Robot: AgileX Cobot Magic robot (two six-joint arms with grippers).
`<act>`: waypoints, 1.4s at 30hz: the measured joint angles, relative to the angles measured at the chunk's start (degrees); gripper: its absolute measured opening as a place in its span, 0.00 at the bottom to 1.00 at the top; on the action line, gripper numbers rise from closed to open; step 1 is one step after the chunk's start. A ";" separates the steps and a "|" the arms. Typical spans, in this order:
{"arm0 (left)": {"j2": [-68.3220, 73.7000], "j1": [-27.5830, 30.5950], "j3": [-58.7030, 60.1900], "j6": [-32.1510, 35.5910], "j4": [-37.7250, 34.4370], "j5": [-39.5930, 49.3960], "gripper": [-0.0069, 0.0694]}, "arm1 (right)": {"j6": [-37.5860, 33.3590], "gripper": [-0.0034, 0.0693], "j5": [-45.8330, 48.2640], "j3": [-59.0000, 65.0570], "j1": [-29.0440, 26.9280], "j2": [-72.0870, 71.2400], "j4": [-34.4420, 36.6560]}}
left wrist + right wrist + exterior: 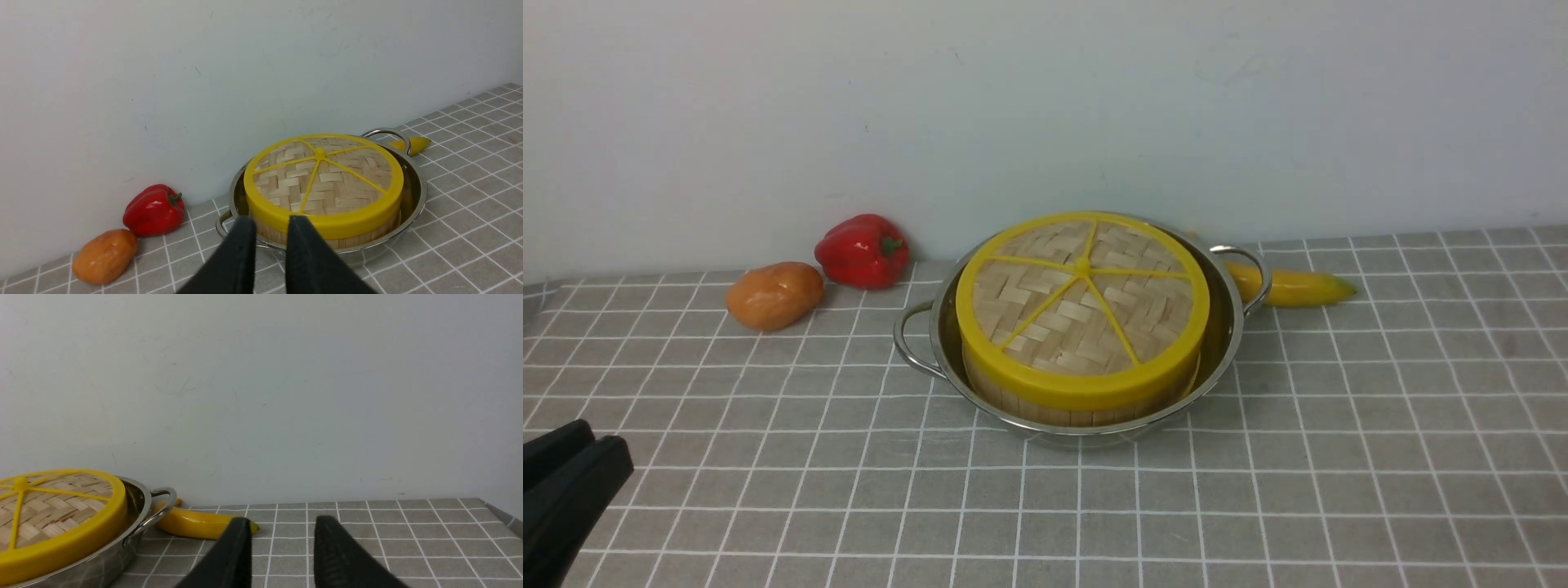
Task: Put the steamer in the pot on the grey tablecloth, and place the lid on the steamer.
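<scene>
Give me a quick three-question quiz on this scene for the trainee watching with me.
1. True or false: the lid sits on the steamer, which stands inside the pot.
2. Which item lies on the grey tablecloth beside the pot's handle on the robot's right? A) red pepper B) banana C) orange potato-like item
3. Fill in: the left gripper and right gripper both hold ____.

Key: 1 true; 2 B; 3 nothing, since each has a gap between its jaws with only the scene behind showing through.
</scene>
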 joint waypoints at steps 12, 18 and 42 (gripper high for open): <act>-3.82 7.63 3.27 2.02 2.74 0.14 0.26 | 0.00 0.38 0.00 0.00 0.00 0.00 0.00; -10.36 16.34 17.72 2.18 1.20 -3.59 0.26 | -0.11 0.38 0.00 0.00 0.00 0.00 0.00; -13.64 17.89 27.46 2.82 1.35 -13.59 0.30 | -0.11 0.38 0.00 0.06 0.00 -0.02 0.00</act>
